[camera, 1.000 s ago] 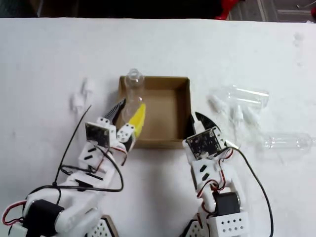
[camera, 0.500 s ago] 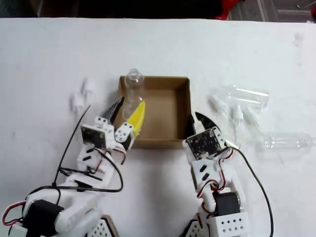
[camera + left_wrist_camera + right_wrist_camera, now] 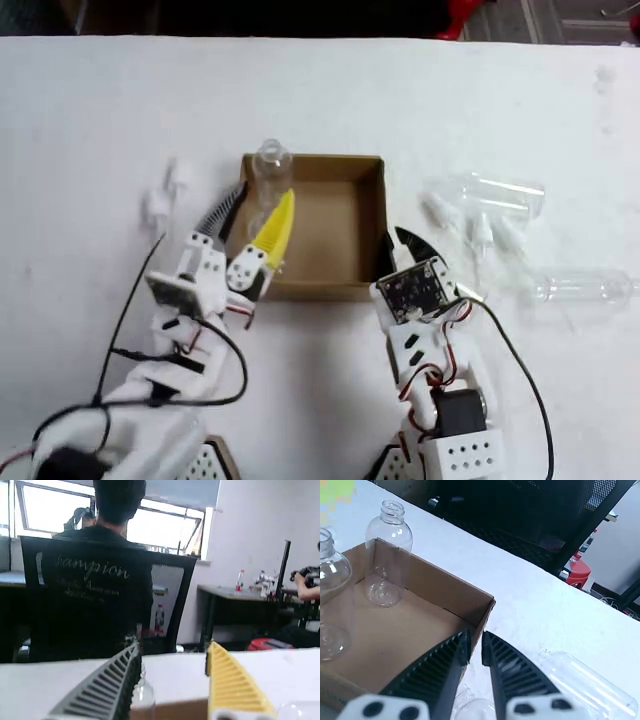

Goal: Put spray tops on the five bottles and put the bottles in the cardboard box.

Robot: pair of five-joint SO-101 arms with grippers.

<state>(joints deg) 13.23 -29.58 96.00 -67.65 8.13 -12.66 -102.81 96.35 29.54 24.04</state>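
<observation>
Left end effector (image 3: 265, 193) spread wide and empty over the left wall of the cardboard box (image 3: 320, 290). Bottle (image 3: 270, 160) upright in far-left corner. Right end effector (image 3: 392, 237) nearly closed, empty, at right wall. Loose bottles (image 3: 497, 194) and spray tops (image 3: 480, 232) on desk (image 3: 100, 110) beyond.

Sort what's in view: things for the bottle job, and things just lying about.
For the job: cardboard box; standing bottle in it; second standing bottle; lying bottle on the table; another lying bottle farther right; spray tops right of the box; more spray tops left of it.
Lying about: black chair; red thing beyond the table; desk behind.
</observation>
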